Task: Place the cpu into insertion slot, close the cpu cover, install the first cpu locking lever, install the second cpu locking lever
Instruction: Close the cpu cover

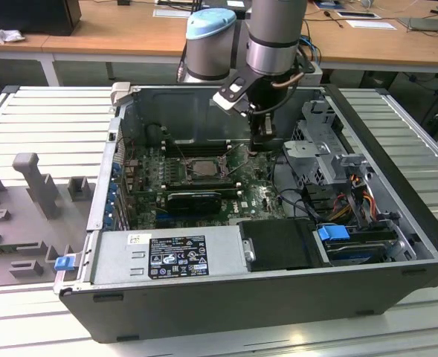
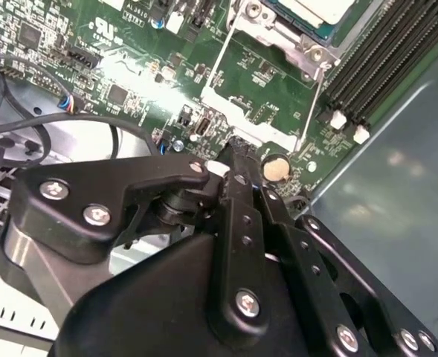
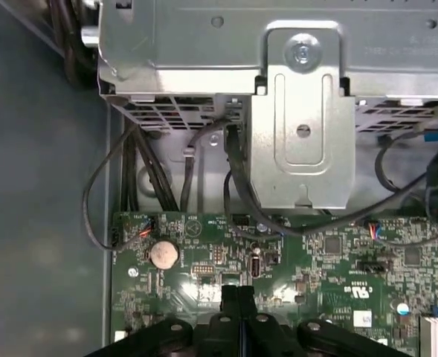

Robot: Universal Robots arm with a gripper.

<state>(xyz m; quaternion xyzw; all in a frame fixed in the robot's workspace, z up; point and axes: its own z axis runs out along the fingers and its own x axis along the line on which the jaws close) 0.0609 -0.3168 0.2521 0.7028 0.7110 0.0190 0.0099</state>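
Observation:
The cpu (image 2: 317,9) shows its pale silvery face inside the insertion slot (image 1: 204,168) on the green motherboard. The dark-silver cpu cover (image 2: 277,33) lies flat around it. Two thin wire levers (image 2: 213,65) (image 2: 313,104) run out from the socket's corners over the board. My gripper (image 1: 262,149) hangs over the board toward the exterior view's right of the socket, apart from it. In both wrist views its black fingertips (image 3: 237,294) (image 2: 232,155) are pressed together with nothing between them, just above the board near a coin battery (image 3: 163,253).
The open case holds a grey power supply box (image 1: 166,256) at the front, a black box (image 1: 278,245) beside it and a metal drive cage (image 1: 323,141) with cables (image 3: 204,149). Long black memory slots (image 2: 382,59) flank the socket. A metal bracket (image 3: 302,134) stands beyond the board edge.

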